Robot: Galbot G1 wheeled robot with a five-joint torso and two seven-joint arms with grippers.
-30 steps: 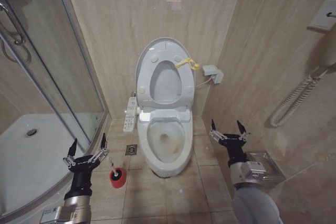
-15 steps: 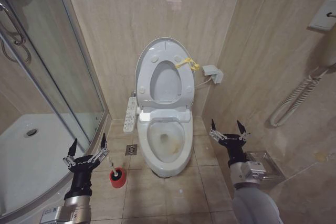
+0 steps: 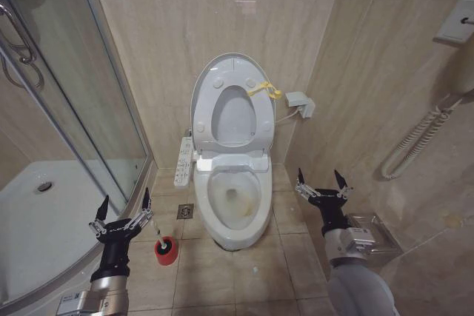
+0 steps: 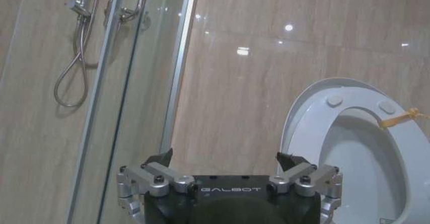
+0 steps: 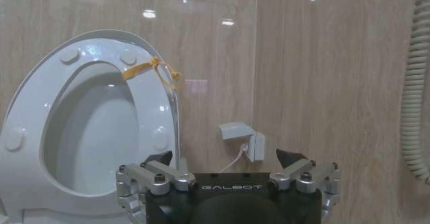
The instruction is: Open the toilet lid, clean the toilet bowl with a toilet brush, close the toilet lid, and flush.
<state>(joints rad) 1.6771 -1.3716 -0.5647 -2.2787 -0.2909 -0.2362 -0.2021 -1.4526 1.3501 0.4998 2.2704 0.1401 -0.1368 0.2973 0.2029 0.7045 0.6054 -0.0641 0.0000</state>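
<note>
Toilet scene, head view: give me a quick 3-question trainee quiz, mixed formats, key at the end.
1. True or false: the toilet lid stands raised against the wall.
2. Multiple choice: the toilet brush is A) in the left gripper; B) in its red holder on the floor beside the toilet bowl; C) inside the bowl.
3. Fill in: both the left gripper and the right gripper have their jaws ____ and hold nothing.

Key: 1 true; 2 B; 3 open.
</note>
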